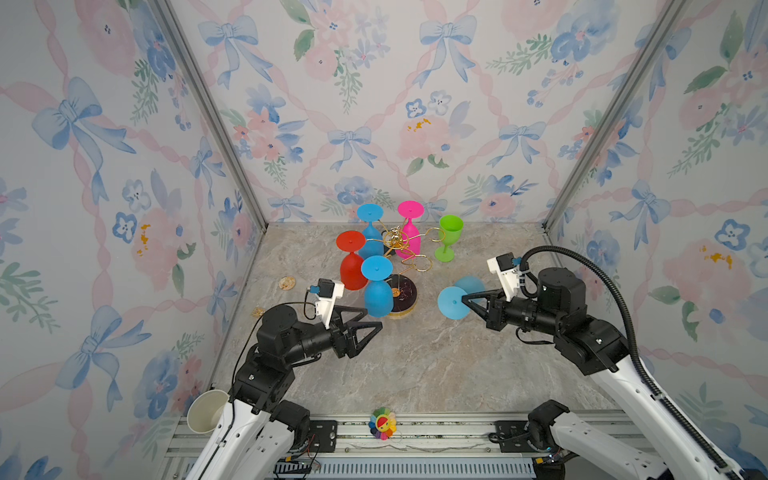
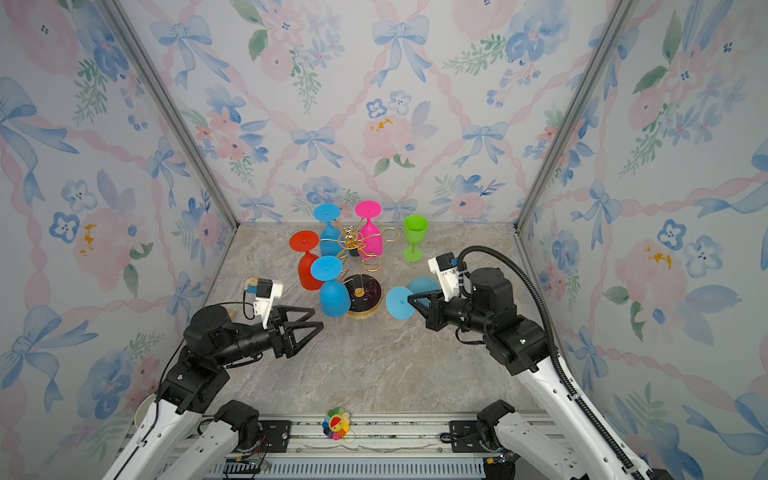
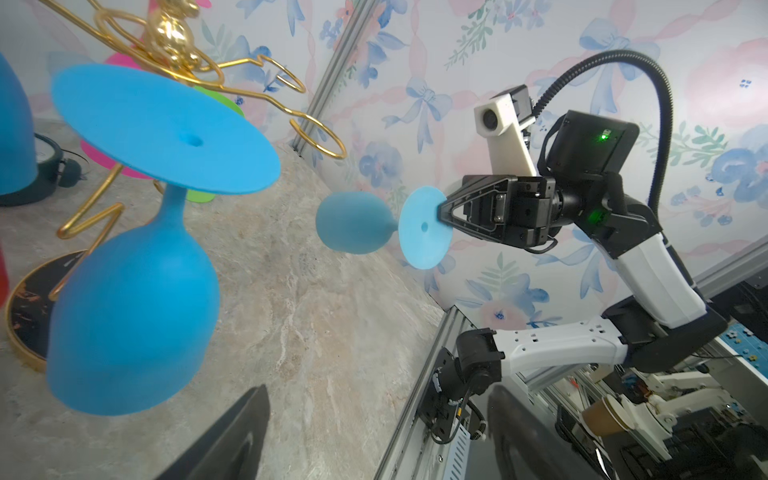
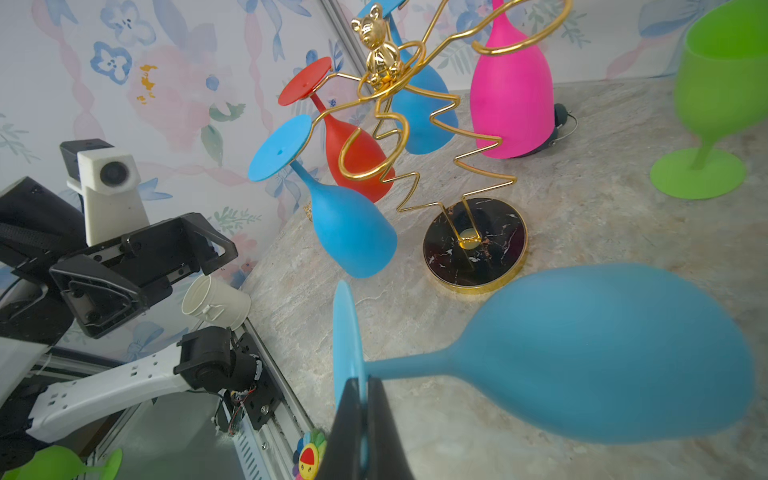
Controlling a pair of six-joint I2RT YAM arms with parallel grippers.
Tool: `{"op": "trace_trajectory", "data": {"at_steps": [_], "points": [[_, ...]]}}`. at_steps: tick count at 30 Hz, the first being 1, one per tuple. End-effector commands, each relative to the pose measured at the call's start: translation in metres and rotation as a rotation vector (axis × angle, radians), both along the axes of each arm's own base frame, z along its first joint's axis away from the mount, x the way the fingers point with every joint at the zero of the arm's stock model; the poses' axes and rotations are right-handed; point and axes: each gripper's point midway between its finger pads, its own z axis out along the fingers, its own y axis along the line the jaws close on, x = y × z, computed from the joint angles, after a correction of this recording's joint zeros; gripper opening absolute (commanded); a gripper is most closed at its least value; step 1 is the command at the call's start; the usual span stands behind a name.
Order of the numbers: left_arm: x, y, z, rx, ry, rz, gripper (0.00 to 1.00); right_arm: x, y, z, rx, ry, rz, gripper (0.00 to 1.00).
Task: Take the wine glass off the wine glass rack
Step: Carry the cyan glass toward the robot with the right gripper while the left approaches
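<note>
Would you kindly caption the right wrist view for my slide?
Right end effector shut on the foot of a light blue wine glass, held sideways beside the gold wire rack.

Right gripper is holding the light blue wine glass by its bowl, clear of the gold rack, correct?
Not quite. The right gripper is shut on the light blue wine glass, clear of the gold rack, but it pinches the glass's round foot, not the bowl. The right wrist view shows it.
</note>
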Motion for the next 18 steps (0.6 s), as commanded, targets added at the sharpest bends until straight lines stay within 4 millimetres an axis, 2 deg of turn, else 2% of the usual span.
{"op": "trace_trajectory", "data": {"at_steps": [1,5,8,11,18], "points": [[-0.01,-0.02,0.004,-0.013,0.022,-0.094,0.82,-0.008,0.009,0.008,0.004,-0.09,0.058,0.0],[-0.021,-0.044,0.012,-0.045,0.003,-0.171,0.79,-0.018,0.015,0.006,-0.004,-0.112,0.104,0.0],[-0.024,-0.058,0.016,-0.067,0.004,-0.203,0.73,-0.024,0.018,0.006,-0.006,-0.133,0.127,0.0],[-0.022,-0.068,0.009,-0.051,0.023,-0.209,0.69,-0.029,0.019,0.008,0.005,-0.157,0.145,0.0],[-0.027,-0.087,0.018,-0.103,0.016,-0.272,0.62,-0.044,0.027,0.015,0.055,-0.198,0.211,0.0]]}}
